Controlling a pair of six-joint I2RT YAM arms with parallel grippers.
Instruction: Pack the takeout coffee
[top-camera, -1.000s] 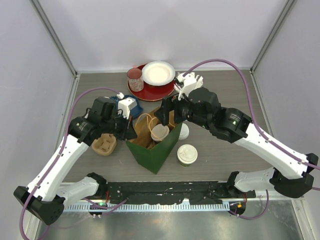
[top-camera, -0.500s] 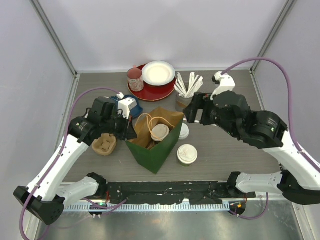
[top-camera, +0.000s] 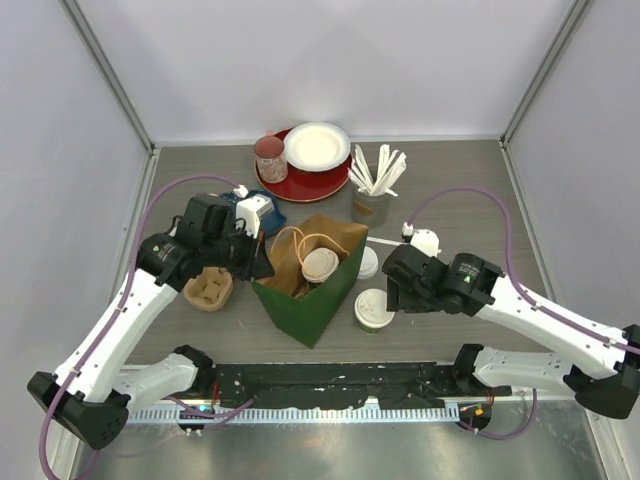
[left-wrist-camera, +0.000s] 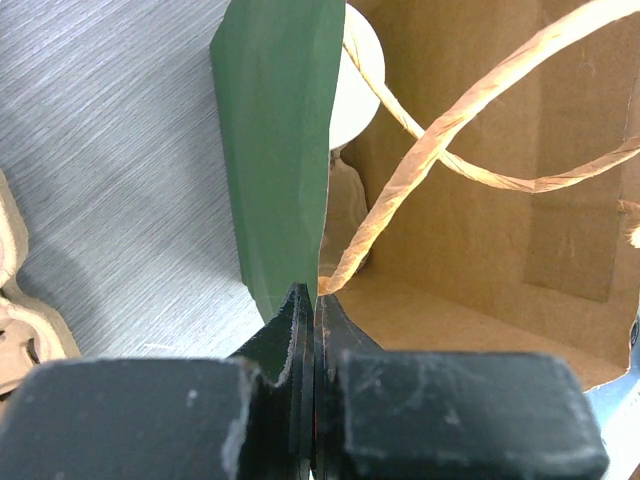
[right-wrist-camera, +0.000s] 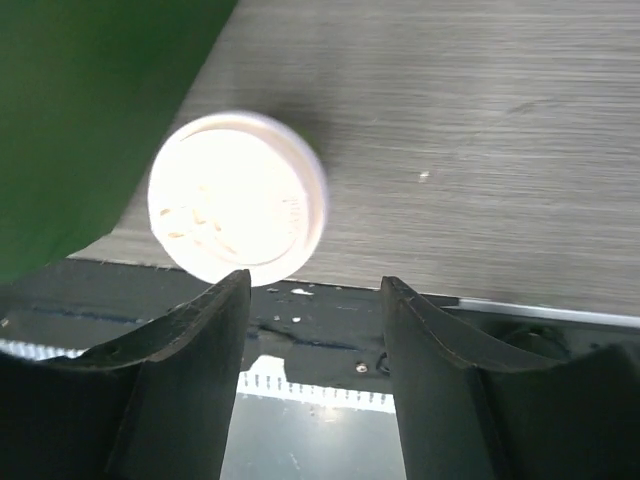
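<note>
The left gripper (left-wrist-camera: 315, 300) is closed tightly on the top edge of the green paper bag (left-wrist-camera: 275, 150). The right gripper (right-wrist-camera: 315, 290) hangs over the table (right-wrist-camera: 480, 120) with jaws apart and empty, near a lidded cup (top-camera: 374, 308) that stands just beside the bag. Another cup (top-camera: 320, 263) sits inside the bag. I judge the cup to be light, with thin walls that dent and a lid (right-wrist-camera: 237, 210) that may pop off. It is better to hold the body below the lid, gently and upright. The marks on the lid are too blurred to read, and no brand shows.
</note>
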